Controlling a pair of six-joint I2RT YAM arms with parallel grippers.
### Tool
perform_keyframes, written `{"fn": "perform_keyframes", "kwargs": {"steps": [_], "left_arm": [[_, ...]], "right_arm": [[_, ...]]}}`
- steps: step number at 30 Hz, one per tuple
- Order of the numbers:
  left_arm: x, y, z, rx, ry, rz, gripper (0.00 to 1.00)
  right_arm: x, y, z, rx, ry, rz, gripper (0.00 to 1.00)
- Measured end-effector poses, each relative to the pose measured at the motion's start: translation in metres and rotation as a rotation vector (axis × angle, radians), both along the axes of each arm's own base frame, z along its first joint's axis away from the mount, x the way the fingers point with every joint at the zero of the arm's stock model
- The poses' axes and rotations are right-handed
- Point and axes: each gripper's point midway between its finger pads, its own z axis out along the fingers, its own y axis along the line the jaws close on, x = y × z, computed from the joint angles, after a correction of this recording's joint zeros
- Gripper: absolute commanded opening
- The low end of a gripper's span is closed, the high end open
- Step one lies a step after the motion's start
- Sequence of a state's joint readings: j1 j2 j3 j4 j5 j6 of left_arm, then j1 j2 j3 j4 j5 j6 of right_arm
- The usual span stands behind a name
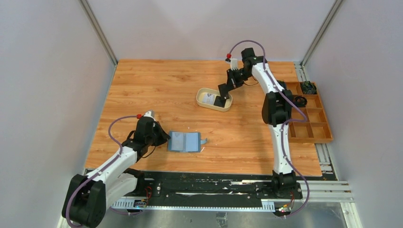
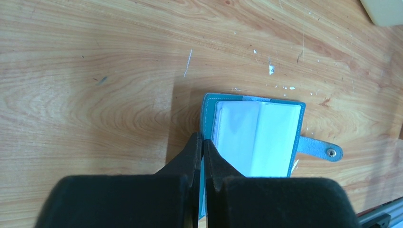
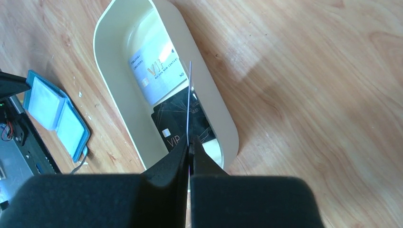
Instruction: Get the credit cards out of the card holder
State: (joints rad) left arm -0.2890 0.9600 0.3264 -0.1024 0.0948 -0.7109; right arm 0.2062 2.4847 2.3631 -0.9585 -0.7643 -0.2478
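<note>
Cards are going into the tray (image 3: 209,95) one at a time, and I judge the step in hand to be the drop-off. The right gripper (image 3: 189,143) is pinched tight on a thin card (image 3: 189,95), seen edge-on and hanging just above the tray. I cannot tell its colour from that edge. Under it a white card (image 3: 157,71) and a black card (image 3: 178,123) lie flat inside, close together, end to end. The tray sits at the far middle of the table (image 1: 157,85), well apart from the holder (image 1: 185,141), which lies open and flat near the front edge with its snap tab (image 2: 328,152) pointing away from the left arm. The left gripper (image 2: 203,141) is closed on the holder's near left edge, apparently to pin it to the wood. The holder's clear sleeves (image 2: 259,137) look pale. I cannot tell whether a card is left inside them, so how much of the task remains is uncertain. The next move calls for the right jaws to part so that the held card falls in. Because the card hangs on its edge, it may lean against the tray wall or slide onto the other two, so lowering or tilting it first would help it land flat. After that the right arm would need to cross back to the holder and try the sleeves, where the left grip should serve as an anchor against the pull.
</note>
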Motion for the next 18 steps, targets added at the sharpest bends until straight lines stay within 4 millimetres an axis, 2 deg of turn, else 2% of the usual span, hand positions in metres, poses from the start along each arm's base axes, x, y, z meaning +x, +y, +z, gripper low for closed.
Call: {"fn": "perform_keyframes", "kwargs": {"steps": [3, 7, 11, 15, 18], "left_arm": [[0.0, 0.0, 0.0, 0.0, 0.0, 0.0, 0.0], [-0.001, 0.0, 0.0, 0.0, 0.004, 0.0, 0.0], [-0.001, -0.001, -0.002, -0.004, 0.013, -0.003, 0.0], [-0.002, -0.002, -0.003, -0.006, 0.014, -0.006, 0.0], [-0.001, -0.002, -0.002, -0.006, 0.014, -0.006, 0.0]], "right_arm": [[-0.006, 0.001, -0.002, 0.007, 0.02, 0.005, 0.0], [-0.04, 0.009, -0.007, 0.004, 0.094, -0.03, 0.0], [-0.063, 0.021, 0.008, 0.044, 0.125, -0.122, 0.0], [-0.066, 0.033, 0.025, 0.12, 0.157, -0.25, 0.0], [-0.06, 0.038, 0.021, 0.162, 0.206, -0.335, 0.0]]}}
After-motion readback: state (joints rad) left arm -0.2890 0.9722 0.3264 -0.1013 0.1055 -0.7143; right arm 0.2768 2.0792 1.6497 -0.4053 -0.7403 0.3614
